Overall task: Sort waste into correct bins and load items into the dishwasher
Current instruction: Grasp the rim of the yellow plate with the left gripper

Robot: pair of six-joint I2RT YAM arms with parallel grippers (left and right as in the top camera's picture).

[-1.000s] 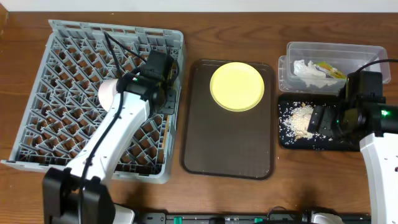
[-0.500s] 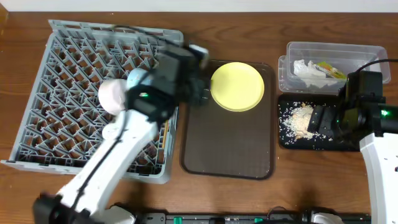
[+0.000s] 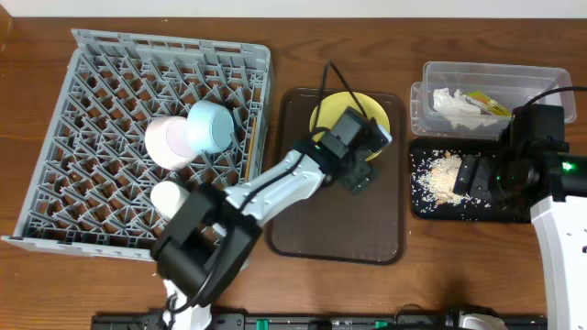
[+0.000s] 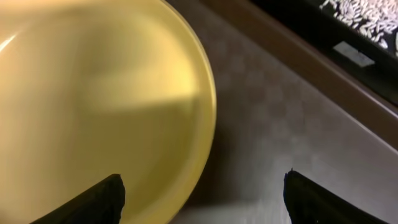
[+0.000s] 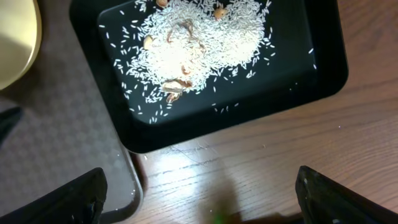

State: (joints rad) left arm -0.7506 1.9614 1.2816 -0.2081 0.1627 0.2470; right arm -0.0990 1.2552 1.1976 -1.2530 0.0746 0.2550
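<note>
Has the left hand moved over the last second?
Yes. The left hand swung away from the large grey plastic lattice rack, rightward in the overhead view, to the round pale yellow plate.

Yellow plate (image 4: 93, 93) lies flat; blue bowl (image 3: 209, 126) and white bowl (image 3: 165, 142) sit in the grey rack (image 3: 110, 82) (side by side).

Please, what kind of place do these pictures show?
Probably a robot lab's mock dish-clearing station on a wooden table: a grey dish rack holding bowls, a yellow plate on a brown serving tray, and rice in a black tray.
</note>
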